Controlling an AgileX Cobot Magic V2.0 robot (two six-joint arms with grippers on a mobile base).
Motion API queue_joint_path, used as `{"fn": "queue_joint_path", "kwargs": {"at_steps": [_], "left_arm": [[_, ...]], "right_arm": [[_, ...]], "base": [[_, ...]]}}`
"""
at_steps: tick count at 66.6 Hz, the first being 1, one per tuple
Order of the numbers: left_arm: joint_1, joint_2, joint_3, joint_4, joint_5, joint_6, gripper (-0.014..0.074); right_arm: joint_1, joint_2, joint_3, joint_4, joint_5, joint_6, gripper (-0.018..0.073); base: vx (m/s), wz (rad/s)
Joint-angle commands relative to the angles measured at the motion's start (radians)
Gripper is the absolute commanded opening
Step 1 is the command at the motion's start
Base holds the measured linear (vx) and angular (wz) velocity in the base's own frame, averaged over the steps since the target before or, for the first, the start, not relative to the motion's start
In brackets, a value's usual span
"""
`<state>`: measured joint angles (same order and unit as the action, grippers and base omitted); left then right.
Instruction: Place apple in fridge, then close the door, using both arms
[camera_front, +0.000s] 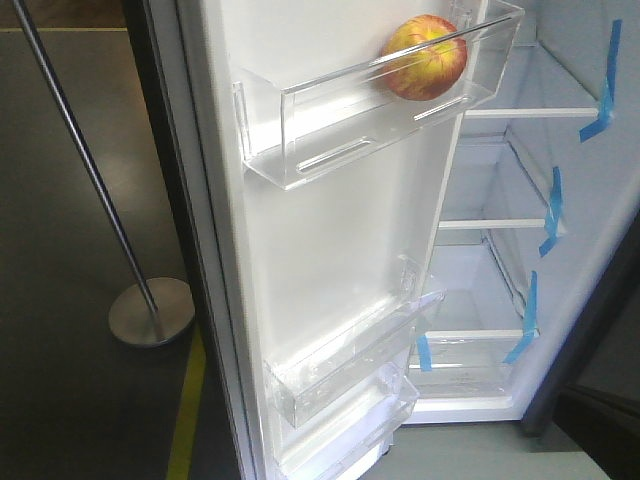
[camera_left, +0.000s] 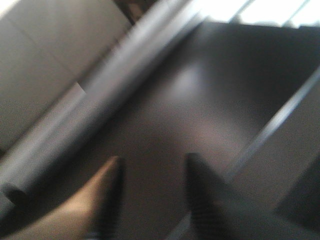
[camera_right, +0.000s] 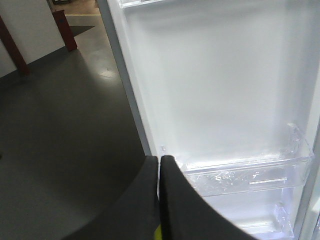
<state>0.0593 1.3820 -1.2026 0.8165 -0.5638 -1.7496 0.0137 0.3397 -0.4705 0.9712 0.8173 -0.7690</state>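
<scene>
Apple (camera_front: 424, 57) in the door's (camera_front: 330, 250) top clear bin (camera_front: 330, 125) (lower bins bare), fridge (camera_front: 500, 250) glass shelves alongside

The left wrist view was dim and smeared by blur — in the front view the fridge (camera_front: 560, 180) interior glowed bright white, sharp.

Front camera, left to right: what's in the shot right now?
Metal stand with round base → yellow floor line → open door, the apple sitting in its top bin → fridge interior, glass shelves marked with blue tape strips.
</scene>
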Motion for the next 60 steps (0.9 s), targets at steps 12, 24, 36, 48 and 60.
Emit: {"fn": "queue_joint_path", "kwargs": {"at_steps": [12, 24, 36, 48, 60], "left_arm": [[-0.004, 0.184, -0.21, 0.205, -0.246, -0.287, 0.0434], [-0.024, 0.25, -0.286, 0.232, -0.262, -0.327, 0.0434], [-0.072, 0.274, -0.314, 0.235, -0.256, -0.324, 0.0434], [-0.113, 0.275, -0.314, 0.284, -0.29, -0.324, 0.0433], [-0.161, 0.275, -0.314, 0.313, -0.369, -0.326, 0.0433]], "right_arm": [[-0.002, 0.009, -0.024, 0.076, -0.044, -0.009, -0.0002], [-0.002, 0.009, -0.024, 0.094, -0.043, -0.009, -0.0002], [-0.002, 0.009, -0.024, 0.097, -0.045, -0.009, -0.0002], [-0.002, 0.009, -0.024, 0.098, -0.044, -0.009, -0.0001], [-0.002, 0.009, -0.024, 0.098, -0.044, -0.009, 0.0004]], "base": [[0.0, 0.0], [0.0, 0.0], [0.0, 0.0], [0.0, 0.0], [0.0, 0.0]]}}
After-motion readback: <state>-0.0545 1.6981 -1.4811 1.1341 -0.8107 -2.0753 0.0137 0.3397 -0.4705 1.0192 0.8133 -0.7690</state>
